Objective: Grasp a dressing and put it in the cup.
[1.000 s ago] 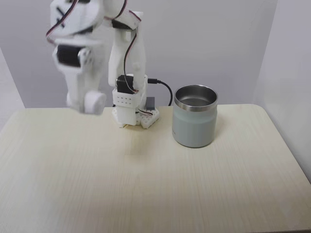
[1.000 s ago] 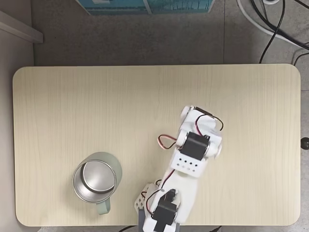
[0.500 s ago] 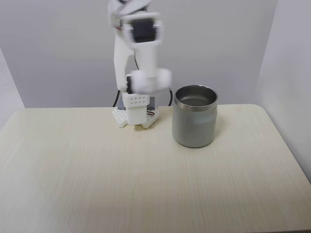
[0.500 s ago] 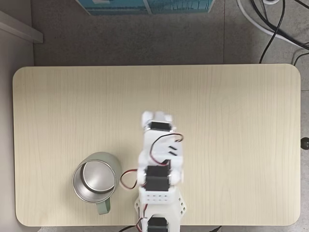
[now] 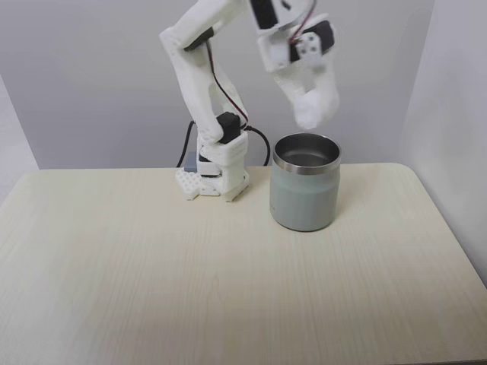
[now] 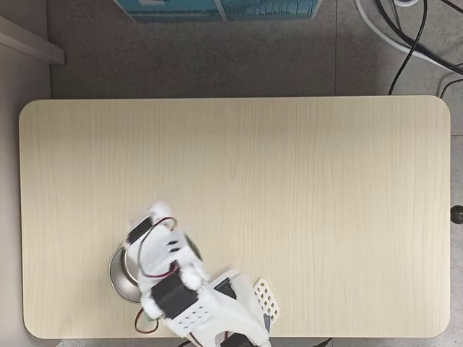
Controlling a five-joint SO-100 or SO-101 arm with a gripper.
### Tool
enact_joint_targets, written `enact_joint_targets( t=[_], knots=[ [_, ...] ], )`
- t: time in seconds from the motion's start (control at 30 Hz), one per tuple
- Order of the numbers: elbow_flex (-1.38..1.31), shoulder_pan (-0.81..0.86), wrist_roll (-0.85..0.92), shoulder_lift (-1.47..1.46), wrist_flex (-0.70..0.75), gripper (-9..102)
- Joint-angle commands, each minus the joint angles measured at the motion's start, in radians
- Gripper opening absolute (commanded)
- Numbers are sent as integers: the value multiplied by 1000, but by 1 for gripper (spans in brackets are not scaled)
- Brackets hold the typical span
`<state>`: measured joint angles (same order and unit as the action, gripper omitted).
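The cup [image 5: 304, 194], pale grey-green with a shiny steel rim, stands at the back right of the table in a fixed view. My gripper [image 5: 310, 114] hangs just above its opening, pointing down. A blurred white lump at its tip looks like the dressing [image 5: 307, 118], and the fingers are closed around it. In the top-down fixed view, the arm [image 6: 170, 289] leans over the cup [image 6: 118, 273] and covers most of its opening.
The arm's base [image 5: 217, 179] stands left of the cup near the table's back edge, with a black cable behind it. A grey wall runs behind the table. On the floor are a blue box [image 6: 217, 9] and cables [image 6: 416, 32].
The arm has swung from the left side of the table, past its base, to above the cup, carrying the white roll with it. The cup has not moved.
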<state>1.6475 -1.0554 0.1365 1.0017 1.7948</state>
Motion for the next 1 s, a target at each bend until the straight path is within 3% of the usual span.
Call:
enact_joint_targets(
  t=[0.0, 0.13, 0.67, 0.97],
  knots=[
    [-32, -95, 48, -26, 37, 0],
    [-91, -173, 98, -28, 37, 0],
    [-202, -167, 144, 20, 21, 0],
    [-241, -167, 324, 98, 40, 0]
  ],
)
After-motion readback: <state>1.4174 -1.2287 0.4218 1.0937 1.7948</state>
